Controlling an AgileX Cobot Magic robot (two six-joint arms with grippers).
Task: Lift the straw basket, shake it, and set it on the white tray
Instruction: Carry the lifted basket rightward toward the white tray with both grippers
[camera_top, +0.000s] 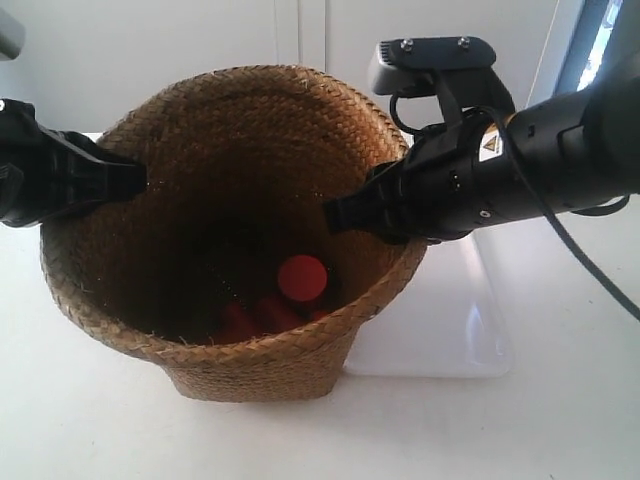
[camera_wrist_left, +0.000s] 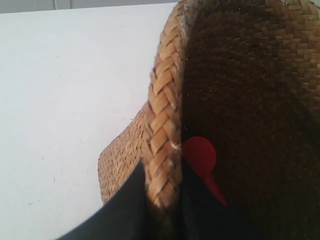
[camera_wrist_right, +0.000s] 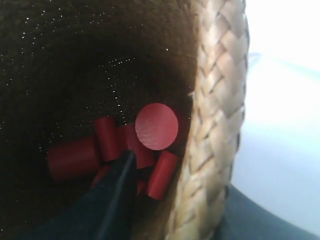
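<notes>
the straw basket (camera_top: 250, 360) is held tipped above the white surface (camera_top: 100, 420), its base just beside the near corner of the white tray (camera_top: 440, 330), which lies flat towards the exterior view's right

the left tool (camera_wrist_left: 162, 200) is closed over the basket's thick braided rim, one dark finger (camera_wrist_left: 130, 210) outside the wall and one inside, the straw pinched between them

the right tool (camera_wrist_right: 190, 200) grips the opposite side of the rim in the same way, one finger (camera_wrist_right: 117, 195) down inside the basket and the other outside, on the side nearest the tray

at the bottom of the basket lies a small heap of red cylinders (camera_wrist_right: 156, 126), one with its round end face turned up, the rest tumbled on their sides and touching one another
</notes>
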